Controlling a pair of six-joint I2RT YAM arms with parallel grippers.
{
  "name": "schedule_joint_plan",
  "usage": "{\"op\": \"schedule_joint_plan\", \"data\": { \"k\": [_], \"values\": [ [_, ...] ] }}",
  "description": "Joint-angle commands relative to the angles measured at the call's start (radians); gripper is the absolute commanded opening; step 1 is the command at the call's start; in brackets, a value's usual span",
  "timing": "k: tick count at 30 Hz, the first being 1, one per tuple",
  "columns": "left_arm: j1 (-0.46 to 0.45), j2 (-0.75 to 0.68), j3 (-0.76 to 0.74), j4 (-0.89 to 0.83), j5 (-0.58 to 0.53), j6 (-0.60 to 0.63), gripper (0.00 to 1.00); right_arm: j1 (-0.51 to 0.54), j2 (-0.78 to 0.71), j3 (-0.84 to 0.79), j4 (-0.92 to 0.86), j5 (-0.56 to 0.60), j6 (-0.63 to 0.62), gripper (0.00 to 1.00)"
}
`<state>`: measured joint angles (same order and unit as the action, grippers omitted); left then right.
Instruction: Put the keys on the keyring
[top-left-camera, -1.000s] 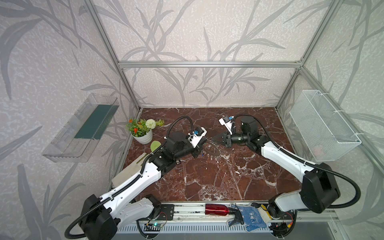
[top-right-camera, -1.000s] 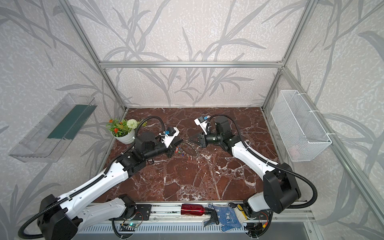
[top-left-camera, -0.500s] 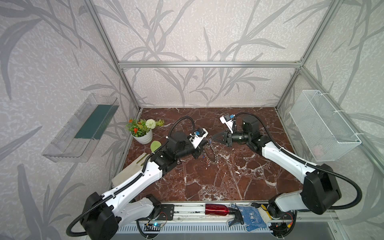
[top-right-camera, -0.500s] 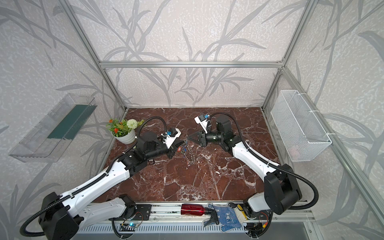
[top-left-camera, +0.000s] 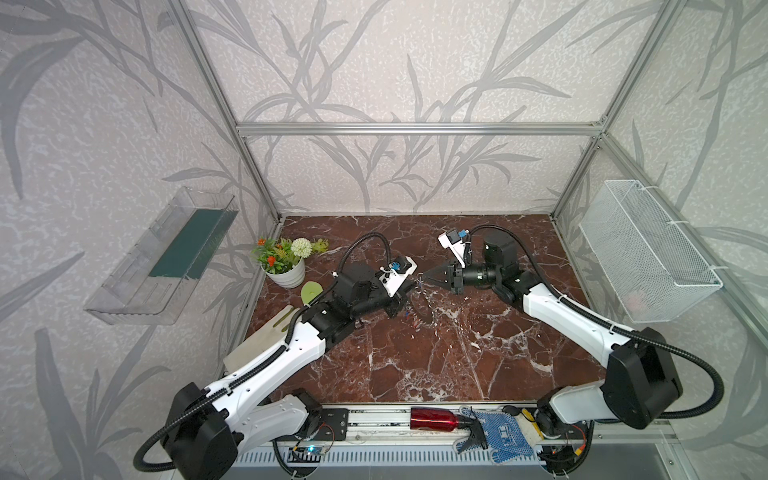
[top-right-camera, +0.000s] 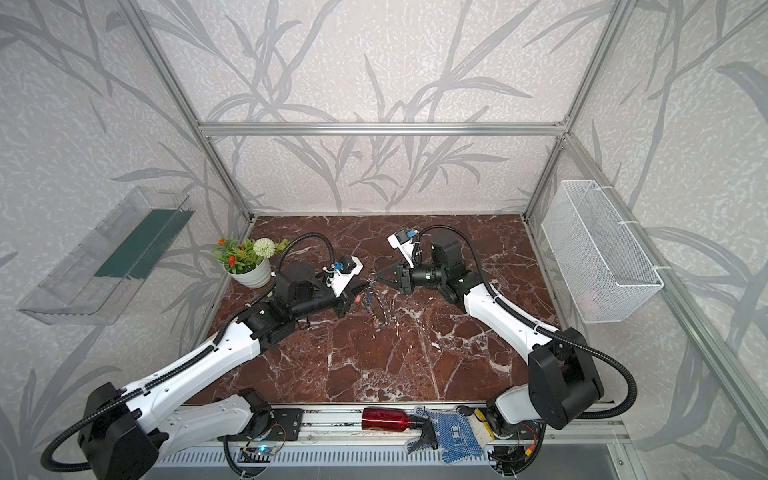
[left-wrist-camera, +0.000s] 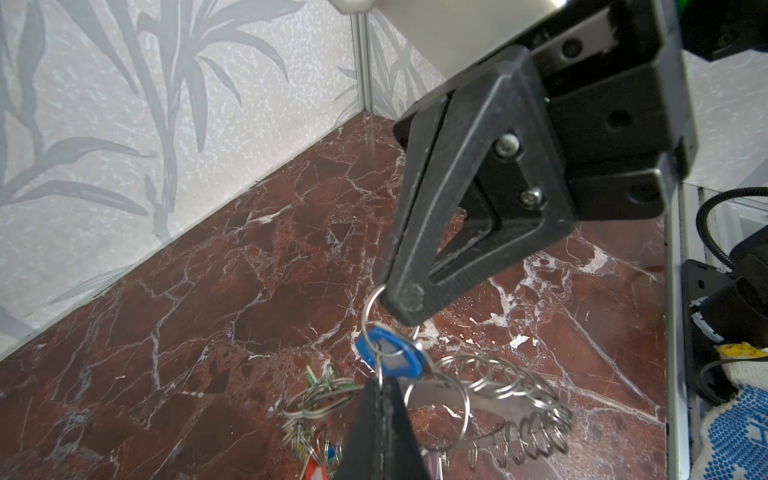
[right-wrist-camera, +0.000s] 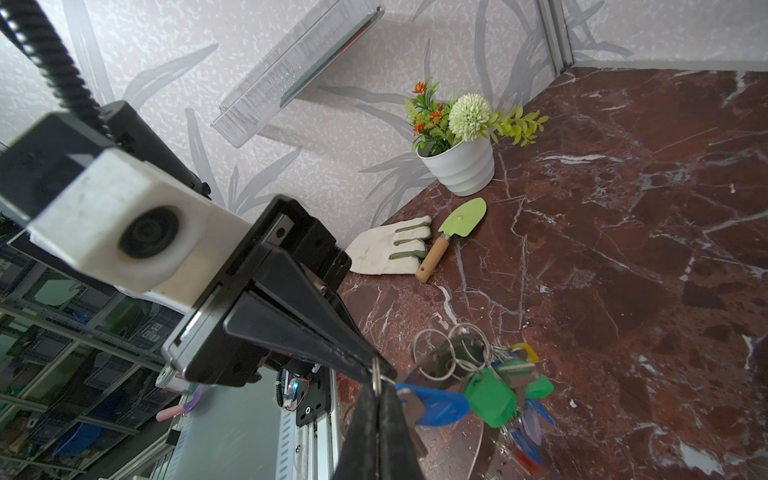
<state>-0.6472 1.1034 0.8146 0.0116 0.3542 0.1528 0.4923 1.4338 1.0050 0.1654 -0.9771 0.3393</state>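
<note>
Steel split ring (left-wrist-camera: 365, 309) of the blue-tagged silver key (left-wrist-camera: 405, 357), clamped by the closed left gripper (left-wrist-camera: 381, 386) and closed right gripper (left-wrist-camera: 405, 301), is best held taut while guided to the flat grey metal keyring (left-wrist-camera: 498, 405) at the table's centre in both top views.

Shiny metal keyring (left-wrist-camera: 503, 409), glossy marble tabletop (left-wrist-camera: 208, 332)

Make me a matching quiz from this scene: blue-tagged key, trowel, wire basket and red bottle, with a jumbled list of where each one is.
Things
1. blue-tagged key
2. trowel
3. wire basket
4. red bottle

Places
A. hung on the right wall
B. lying on the front rail
C. pinched between the left gripper and the right gripper
D. beside the white glove

Pairs: 1-C, 2-D, 3-A, 4-B
</note>
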Motion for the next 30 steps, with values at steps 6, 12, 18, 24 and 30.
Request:
{"op": "schedule_joint_plan", "data": {
  "k": [6, 12, 18, 24, 30],
  "values": [
    [-0.009, -0.011, 0.05, 0.05, 0.018, 0.004, 0.0, 0.006, 0.015, 0.012, -0.051, 0.035, -0.025, 0.0],
    [-0.01, -0.015, 0.047, 0.043, 0.018, 0.019, 0.0, 0.0, 0.035, 0.019, -0.021, 0.026, 0.017, 0.0],
    [-0.013, -0.02, 0.042, 0.039, 0.013, 0.034, 0.0, -0.005, 0.056, 0.03, -0.012, 0.011, 0.043, 0.0],
    [-0.017, -0.031, 0.027, 0.051, 0.006, 0.056, 0.0, -0.009, 0.079, 0.035, -0.019, 0.001, 0.066, 0.0],
    [-0.02, -0.039, 0.026, 0.042, -0.007, 0.081, 0.0, -0.019, 0.094, 0.038, -0.023, -0.004, 0.087, 0.0]
  ]
}}
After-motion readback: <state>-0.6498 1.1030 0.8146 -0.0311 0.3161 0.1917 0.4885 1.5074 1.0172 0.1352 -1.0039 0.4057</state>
